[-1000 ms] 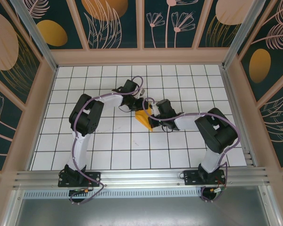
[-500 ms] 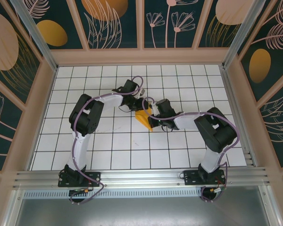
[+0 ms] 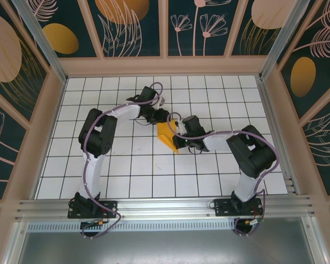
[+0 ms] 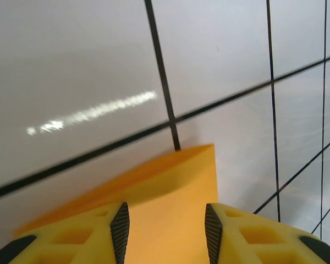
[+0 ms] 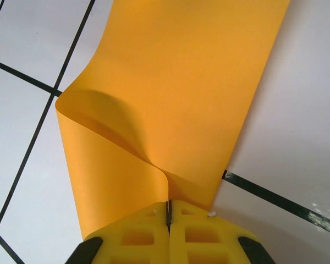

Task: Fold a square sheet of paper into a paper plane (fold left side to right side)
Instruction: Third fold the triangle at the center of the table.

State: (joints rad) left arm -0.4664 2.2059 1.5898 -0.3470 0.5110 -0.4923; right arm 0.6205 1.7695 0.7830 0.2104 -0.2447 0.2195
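Observation:
The orange sheet of paper (image 3: 167,136) lies folded over on itself near the middle of the tiled floor. In the right wrist view its upper layer (image 5: 192,82) curls up in a loop and runs into my right gripper (image 5: 168,206), which is shut on the paper's near edge. From above, the right gripper (image 3: 176,132) sits at the sheet's right side. My left gripper (image 3: 160,117) hovers at the sheet's far end. Seen from the left wrist, the left gripper (image 4: 165,228) is open, its pads well apart, and the paper (image 4: 176,176) lies under them.
White tiled floor (image 3: 126,176) with black grid lines, enclosed by pale wooden walls (image 3: 165,66) on three sides. An aluminium rail (image 3: 165,206) runs along the near edge by the arm bases. Bare tiles lie to the left, right and front of the paper.
The left gripper has opened and drawn back a little toward the far left, off the paper's end. The right gripper stays shut on the paper in the same place.

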